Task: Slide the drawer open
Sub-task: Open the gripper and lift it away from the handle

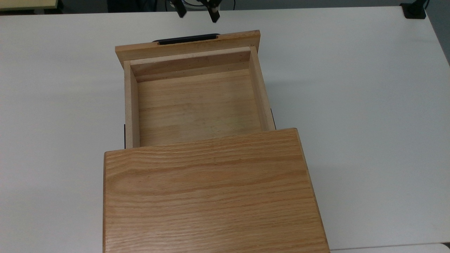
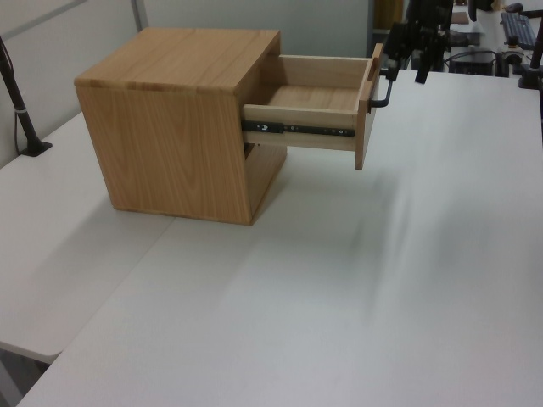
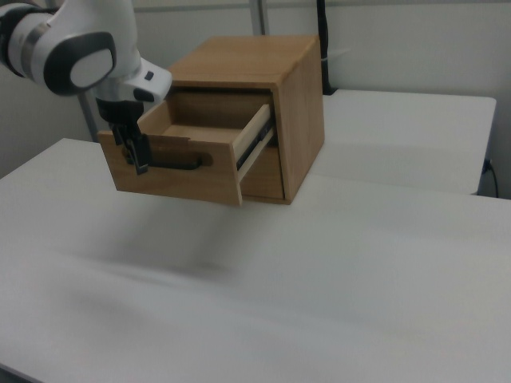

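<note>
The drawer (image 1: 197,105), a light oak tray, stands pulled far out of the wooden cabinet (image 1: 211,193) and is empty inside. Its wide front panel (image 3: 180,179) carries the long black bar handle (image 1: 188,38). My gripper (image 1: 197,14) hovers just beyond the handle at the top view's upper edge, open, with both black fingers spread wide and apart from the bar. In the left view the gripper (image 2: 407,58) is beside the handle (image 2: 383,91); in the right view it (image 3: 136,155) hangs in front of the panel's left end. The black slide rail (image 2: 297,130) is exposed.
The cabinet rests on a white table (image 1: 369,123) with wide bare room on both sides. A black clamp (image 1: 415,10) sits at the top view's upper right corner. A black post (image 2: 21,110) stands at the left view's left edge, and equipment (image 2: 484,34) clutters behind the arm.
</note>
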Robot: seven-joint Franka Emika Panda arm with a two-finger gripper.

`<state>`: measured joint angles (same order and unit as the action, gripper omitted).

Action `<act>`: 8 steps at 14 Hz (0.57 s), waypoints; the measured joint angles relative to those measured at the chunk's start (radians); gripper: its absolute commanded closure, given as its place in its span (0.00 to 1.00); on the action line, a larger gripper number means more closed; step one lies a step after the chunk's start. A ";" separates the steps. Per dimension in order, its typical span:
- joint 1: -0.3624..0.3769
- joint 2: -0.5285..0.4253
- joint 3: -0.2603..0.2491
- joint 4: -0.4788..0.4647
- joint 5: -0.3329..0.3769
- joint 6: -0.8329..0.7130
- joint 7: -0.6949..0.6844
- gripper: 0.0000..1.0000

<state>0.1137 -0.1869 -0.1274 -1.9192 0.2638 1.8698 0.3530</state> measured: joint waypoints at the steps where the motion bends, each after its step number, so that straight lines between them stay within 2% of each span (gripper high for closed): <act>1: 0.000 0.000 0.006 0.021 -0.051 -0.040 -0.051 0.00; 5: -0.003 0.000 0.058 0.092 -0.258 -0.211 -0.271 0.00; 8: -0.040 0.001 0.095 0.122 -0.327 -0.291 -0.390 0.00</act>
<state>0.0739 -0.1856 -0.0327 -1.7973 -0.0632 1.5789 -0.0367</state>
